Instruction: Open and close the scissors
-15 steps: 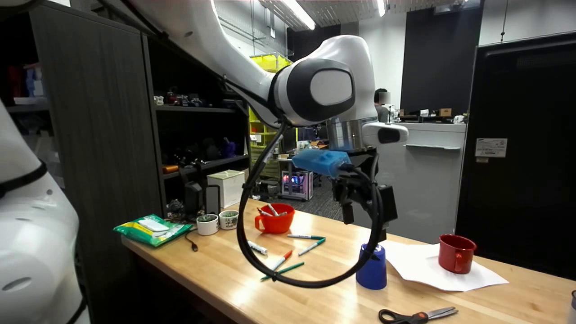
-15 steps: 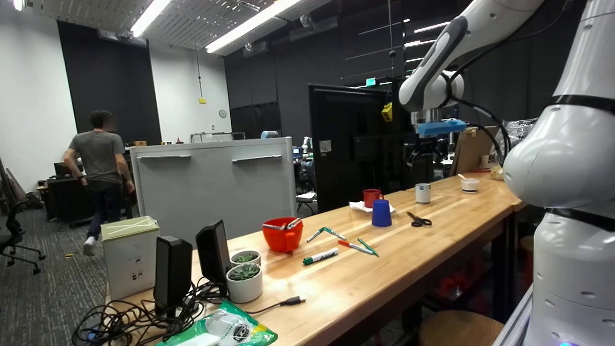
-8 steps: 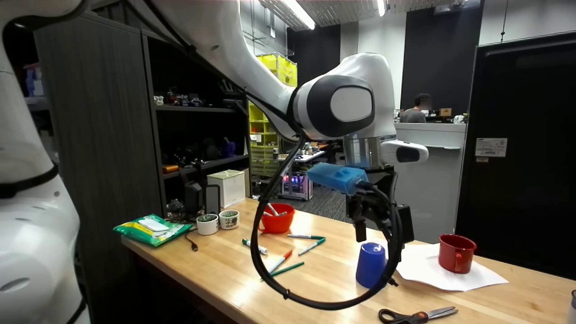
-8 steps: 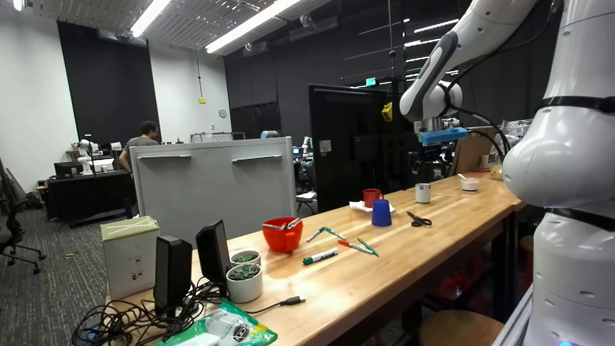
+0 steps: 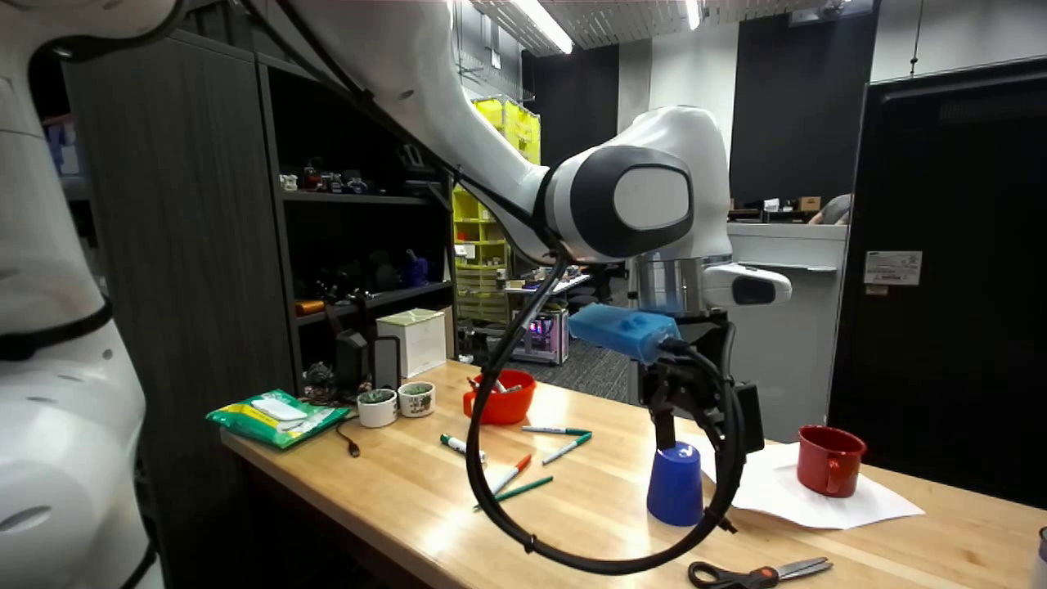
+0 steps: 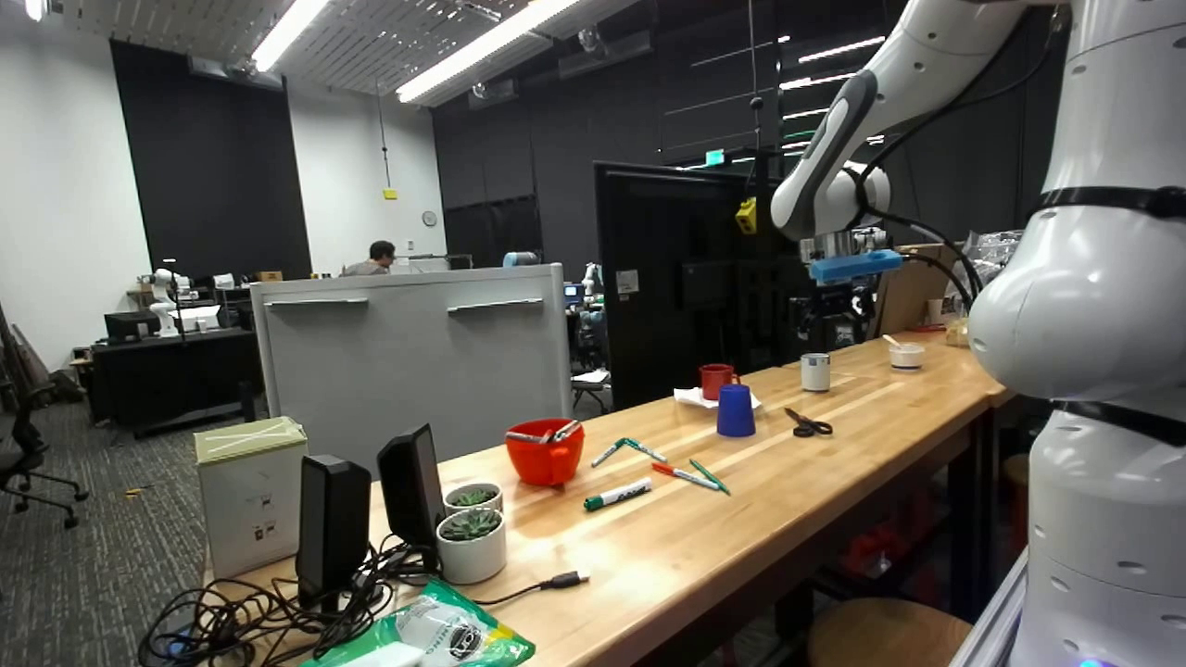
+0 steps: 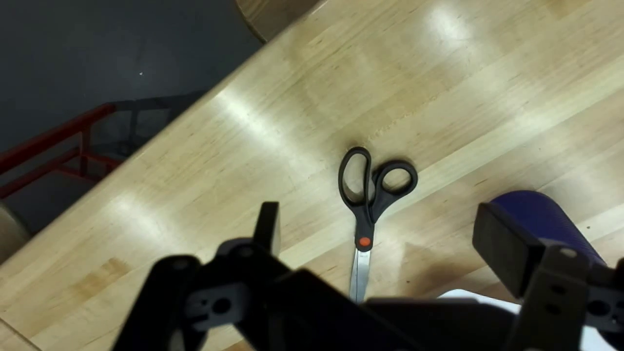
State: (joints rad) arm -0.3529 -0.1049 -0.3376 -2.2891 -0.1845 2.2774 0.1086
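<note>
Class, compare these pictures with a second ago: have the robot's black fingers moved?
Yes. In an exterior view, the black fingers have shifted down and rightward in the picture, judged against the unmoved, upside-down blue tapered cup.

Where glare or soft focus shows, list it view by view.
Wrist view: tabletop patched with bright glare, scissors crisp, gripper softer, being nearer the lens; both exterior views: ceiling lights blown out to white.
</note>
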